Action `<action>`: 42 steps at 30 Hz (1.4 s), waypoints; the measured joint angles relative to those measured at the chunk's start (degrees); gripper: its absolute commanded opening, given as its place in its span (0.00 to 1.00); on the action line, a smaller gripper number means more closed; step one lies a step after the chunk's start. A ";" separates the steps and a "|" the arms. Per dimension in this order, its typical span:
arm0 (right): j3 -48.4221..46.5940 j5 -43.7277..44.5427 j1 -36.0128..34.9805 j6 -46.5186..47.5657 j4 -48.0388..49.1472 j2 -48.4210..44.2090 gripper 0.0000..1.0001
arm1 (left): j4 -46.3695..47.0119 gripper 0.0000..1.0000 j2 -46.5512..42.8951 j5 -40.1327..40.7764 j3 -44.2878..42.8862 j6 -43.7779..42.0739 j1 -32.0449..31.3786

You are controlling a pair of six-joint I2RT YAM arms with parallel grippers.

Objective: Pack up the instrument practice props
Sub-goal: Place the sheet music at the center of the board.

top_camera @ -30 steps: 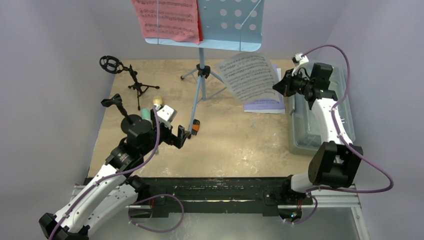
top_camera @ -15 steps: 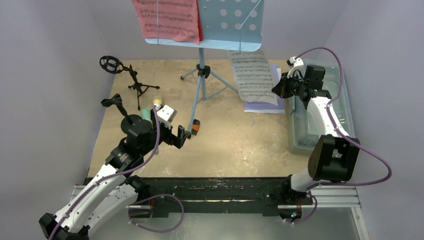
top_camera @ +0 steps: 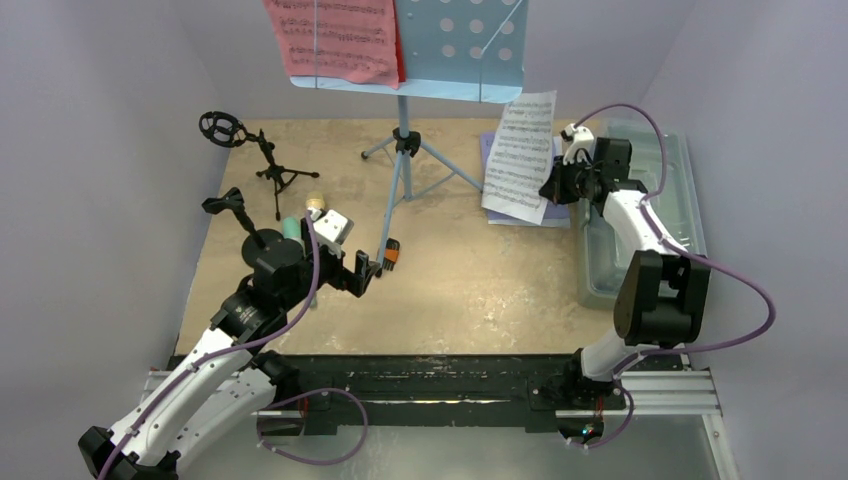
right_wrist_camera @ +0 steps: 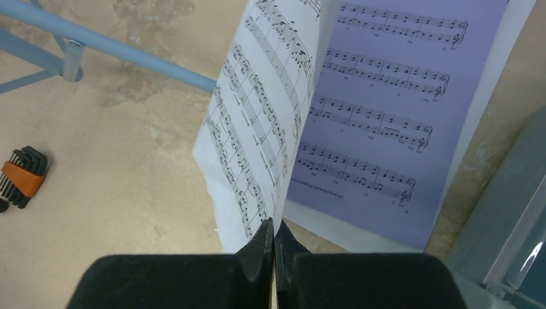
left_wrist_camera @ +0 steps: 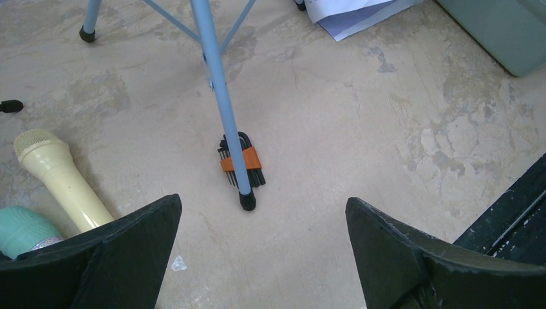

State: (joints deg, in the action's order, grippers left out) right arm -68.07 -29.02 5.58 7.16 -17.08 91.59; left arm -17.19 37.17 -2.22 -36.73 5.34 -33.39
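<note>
We think the step now is to put the white sheet-music page point(right_wrist_camera: 254, 135) onto the purple one, left of the grey plastic tub point(top_camera: 680, 170) on the right side of the counter point(top_camera: 470, 270). The right jaws are pressed tight together and pinch this page by its near edge. The page is up in the air, just left of the tub and over the purple sheet-music page point(right_wrist_camera: 380, 116), which lies flat on the counter. To do this well, we should hold the pinch firm and keep the page over the purple one, left of the tub. Then we should lower it so it lies flat, and only then let go. We should go slowly, because the page is thin and could fold or slip. We should also not brush the legs of the light-blue tripod point(top_camera: 403, 170). The held page is white with rows of black notes, and it bends a little along its length. The left jaws are spread wide and hold nothing. They hang over the counter near a tripod foot and a bunch of hex keys point(left_wrist_camera: 239, 161). The yellow microphone point(left_wrist_camera: 61, 177) and the mint-green microphone point(left_wrist_camera: 22, 228) lie at the near left. A red sheet-music page point(top_camera: 335, 40) sits on the tripod's tray.
</note>
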 measured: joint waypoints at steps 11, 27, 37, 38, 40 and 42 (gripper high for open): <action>0.00 4.20 -0.83 0.13 0.00 2.01 0.00 | -0.02 1.00 0.00 -0.04 0.00 0.00 0.00; -0.15 10.58 -3.06 2.14 -0.28 6.45 0.00 | -0.02 1.00 0.00 -0.11 0.00 -0.02 0.00; -1.18 15.67 -4.00 3.34 -0.31 7.43 0.00 | -0.02 1.00 0.00 -0.11 0.00 0.00 0.00; -1.25 16.15 -4.13 3.43 -0.22 7.58 0.00 | -0.02 1.00 0.00 -0.11 0.00 0.00 0.00; -1.29 16.90 -4.31 3.63 -0.22 7.91 0.00 | -0.02 1.00 0.00 -0.11 0.00 0.00 0.00; -1.33 17.66 -4.46 3.89 -0.17 8.17 0.00 | -0.02 1.00 0.00 -0.11 0.00 0.00 0.00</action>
State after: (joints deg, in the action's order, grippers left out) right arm -69.41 -11.35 1.13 11.05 -17.26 99.77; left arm -17.21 37.17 -2.33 -36.73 5.34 -33.39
